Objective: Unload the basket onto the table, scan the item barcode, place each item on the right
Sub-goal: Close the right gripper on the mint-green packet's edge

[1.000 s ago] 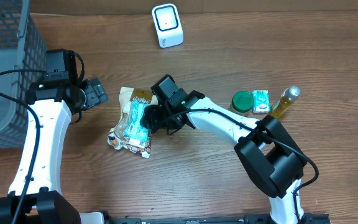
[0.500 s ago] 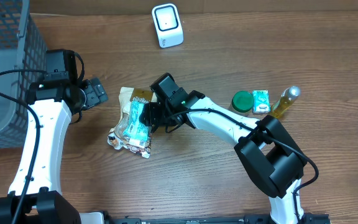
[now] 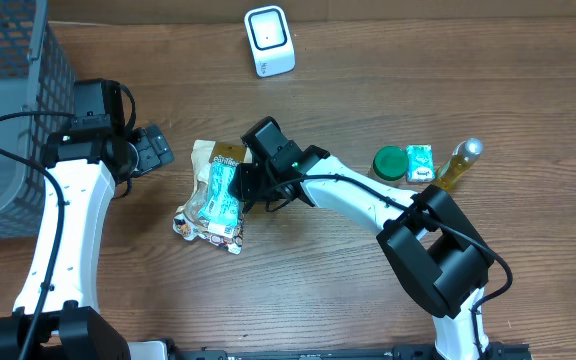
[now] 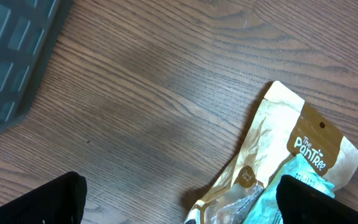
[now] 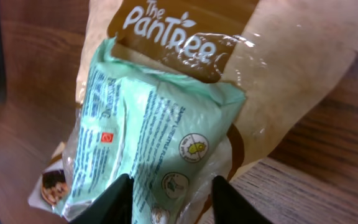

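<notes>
A mint-green packet (image 3: 218,195) lies on a tan "The PanTree" pouch (image 3: 206,155) at the middle of the table. My right gripper (image 3: 240,186) reaches in from the right, low over it. In the right wrist view the packet (image 5: 142,124) fills the frame, and my right gripper (image 5: 171,196) has closed in on the packet's near end, with one finger over its middle and the other just off its right edge. My left gripper (image 3: 154,150) hovers left of the pouch, wide open with bare wood between its fingers (image 4: 42,199). The white barcode scanner (image 3: 269,40) stands at the back.
A grey mesh basket (image 3: 8,120) fills the far left. A green lid (image 3: 389,162), a small green box (image 3: 420,162) and a bottle (image 3: 458,165) sit at the right. A printed snack wrapper (image 3: 203,228) pokes out under the pouch.
The right gripper's jaws have narrowed over the mint-green packet. The left arm has not moved.
</notes>
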